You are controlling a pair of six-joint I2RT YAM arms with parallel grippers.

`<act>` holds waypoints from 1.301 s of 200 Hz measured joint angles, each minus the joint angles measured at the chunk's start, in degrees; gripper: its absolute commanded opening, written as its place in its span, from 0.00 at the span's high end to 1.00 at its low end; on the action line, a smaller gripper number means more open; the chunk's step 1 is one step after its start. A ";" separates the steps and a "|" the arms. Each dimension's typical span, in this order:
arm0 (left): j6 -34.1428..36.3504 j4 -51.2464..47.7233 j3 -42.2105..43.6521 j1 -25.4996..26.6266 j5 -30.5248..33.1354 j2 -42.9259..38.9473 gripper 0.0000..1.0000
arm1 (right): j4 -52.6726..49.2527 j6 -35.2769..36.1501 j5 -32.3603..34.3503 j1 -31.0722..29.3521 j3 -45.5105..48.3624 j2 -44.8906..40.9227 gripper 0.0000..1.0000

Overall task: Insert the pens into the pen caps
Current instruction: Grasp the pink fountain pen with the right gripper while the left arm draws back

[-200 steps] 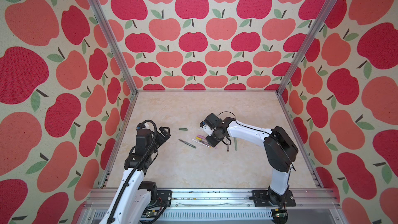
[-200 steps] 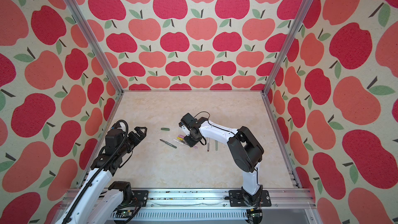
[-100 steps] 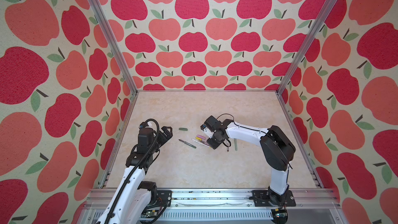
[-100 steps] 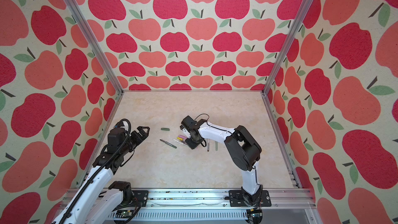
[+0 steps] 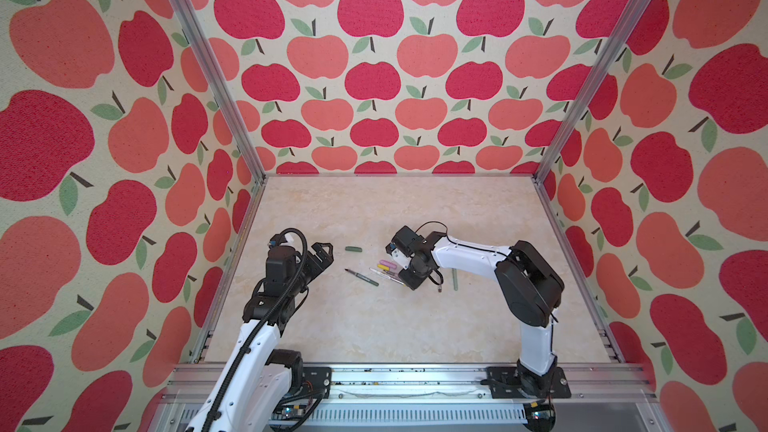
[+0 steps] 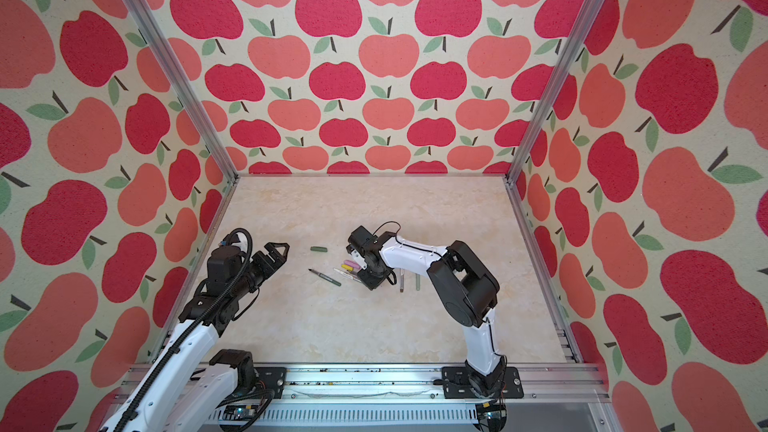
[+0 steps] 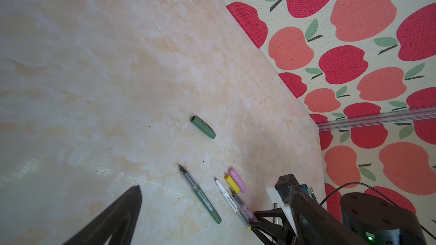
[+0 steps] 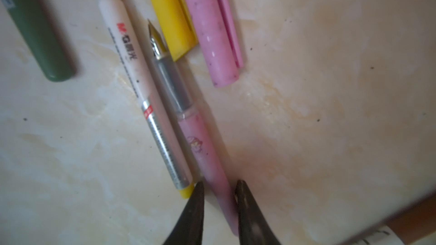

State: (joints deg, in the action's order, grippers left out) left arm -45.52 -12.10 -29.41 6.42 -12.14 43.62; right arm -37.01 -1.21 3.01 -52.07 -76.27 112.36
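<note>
Right gripper [image 8: 219, 184] jaws straddle lilac-pink pen [image 8: 197, 137], beside white-and-yellow pen [image 8: 128, 62]; clamped or not, cannot tell. Left gripper [image 5: 323, 256] spread wide, well apart.

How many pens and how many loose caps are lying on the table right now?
Pens: 5 (dark green pen, white-and-yellow pen, pink pen, grey pen, sage green pen)
Loose caps: 3 (dark green cap, pink cap, yellow cap)
Total: 8

I see pink pen [image 8: 207, 156] btw tips of right pincer [image 8: 218, 185]; white pen [image 8: 132, 67] w/ yellow end beside; yellow cap [image 8: 169, 20], pink cap [image 8: 212, 31] ahead.
</note>
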 measured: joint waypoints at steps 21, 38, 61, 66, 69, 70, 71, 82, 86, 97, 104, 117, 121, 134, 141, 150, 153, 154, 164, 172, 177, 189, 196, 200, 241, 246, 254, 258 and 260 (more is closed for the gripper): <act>0.00 0.00 0.02 0.00 -0.37 -0.02 0.00 | 0.04 0.39 0.13 -0.76 -0.35 0.24 0.77; -0.02 0.04 0.02 0.00 -0.39 -0.07 0.00 | 0.00 0.81 0.13 -1.38 -0.55 0.39 0.78; 0.00 0.15 0.02 0.00 -0.39 -0.11 0.00 | -0.04 1.14 0.13 -2.36 -1.42 1.03 0.78; -0.02 0.15 0.02 0.00 -0.39 -0.13 0.00 | -0.04 1.22 0.09 -2.58 -1.68 1.20 0.79; 0.00 0.15 0.02 0.00 -0.39 -0.15 0.00 | -0.04 1.25 0.09 -2.71 -1.88 1.31 0.79; -0.02 0.15 0.02 0.00 -0.39 -0.17 0.00 | -0.04 1.25 0.09 -2.75 -1.90 1.36 0.79; -0.02 0.17 0.02 0.00 -0.39 -0.17 0.00 | -0.04 1.25 0.04 -2.80 -1.99 1.42 0.79; 0.00 0.15 0.02 0.00 -0.39 -0.39 0.00 | -0.15 1.27 -0.04 -3.21 -2.69 1.90 0.79; -0.02 0.15 0.02 0.00 -0.39 -0.50 0.00 | -0.15 1.29 -0.07 -3.37 -2.93 2.05 0.79; 0.00 0.17 0.04 0.00 -0.39 -0.85 0.00 | -0.15 1.31 -0.11 -3.76 -3.58 2.54 0.79; 0.00 0.17 0.07 0.00 -0.39 -0.98 0.00 | -0.17 1.44 -0.13 -4.02 -3.96 2.78 0.79; 0.00 0.20 0.17 0.00 -0.39 -1.11 0.00 | -0.17 1.49 -0.15 -4.39 -4.55 3.21 0.79; 0.00 0.22 0.24 0.00 -0.39 -1.20 0.00 | -0.15 1.51 -0.24 -4.46 -4.68 3.30 0.79; -0.02 0.20 0.28 0.00 -0.39 -1.31 0.00 | -0.33 1.70 -0.28 -4.72 -5.25 3.72 0.76; -0.02 0.20 0.28 0.00 -0.39 -1.31 0.00 | -0.39 1.79 -0.33 -4.83 -5.62 3.96 0.75; -0.02 0.20 0.31 0.00 -0.39 -1.38 0.00 | -0.42 1.88 -0.33 -4.94 -5.99 4.20 0.74; -0.02 0.20 0.31 0.00 -0.39 -1.42 0.00 | -0.42 1.90 -0.33 -4.94 -6.12 4.31 0.74; -0.02 0.20 0.31 0.00 -0.39 -1.42 0.00 | -0.42 1.90 -0.33 -4.94 -6.19 4.35 0.73; -0.02 0.17 0.35 0.00 -0.39 -1.64 0.00 | -0.55 1.88 -0.31 -5.03 -6.69 4.70 0.72; -0.02 0.22 0.35 0.00 -0.39 -1.77 0.00 | -0.63 1.90 -0.33 -5.11 -7.19 5.03 0.72; -0.02 0.22 0.37 0.00 -0.39 -1.90 0.00 | -0.61 1.90 -0.31 -5.18 -7.45 5.22 0.71; -0.02 0.24 0.44 0.00 -0.39 -2.08 0.00 | -0.83 1.88 -0.28 -5.20 -8.20 5.73 0.71; -0.02 0.22 0.46 0.00 -0.39 -2.05 0.00 | -0.87 1.88 -0.31 -5.29 -8.57 5.95 0.71; 0.00 0.22 0.46 0.00 -0.39 -2.05 0.00 | -0.87 1.88 -0.28 -5.29 -8.74 6.10 0.71; -0.02 0.22 0.55 -0.02 -0.39 -2.08 0.00 | -1.11 1.88 -0.31 -5.31 -10.21 7.15 0.73; -0.02 0.22 0.57 -0.02 -0.39 -2.08 0.00 | -1.16 1.88 -0.31 -5.31 -10.36 7.23 0.74; 0.00 0.22 0.57 -0.02 -0.39 -2.08 0.01 | -1.22 1.88 -0.28 -5.31 -10.54 7.37 0.75; 0.00 0.22 0.57 -0.02 -0.39 -2.08 0.01 | -1.22 1.88 -0.28 -5.29 -10.64 7.43 0.76; 0.00 0.22 0.57 -0.02 -0.39 -2.10 0.01 | -1.22 1.88 -0.28 -5.31 -10.69 7.45 0.76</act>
State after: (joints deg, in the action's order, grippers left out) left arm -45.52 -11.88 -28.84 6.39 -12.53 41.52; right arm -38.24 0.67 2.72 -57.39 -86.96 119.81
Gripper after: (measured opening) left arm 0.995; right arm 0.254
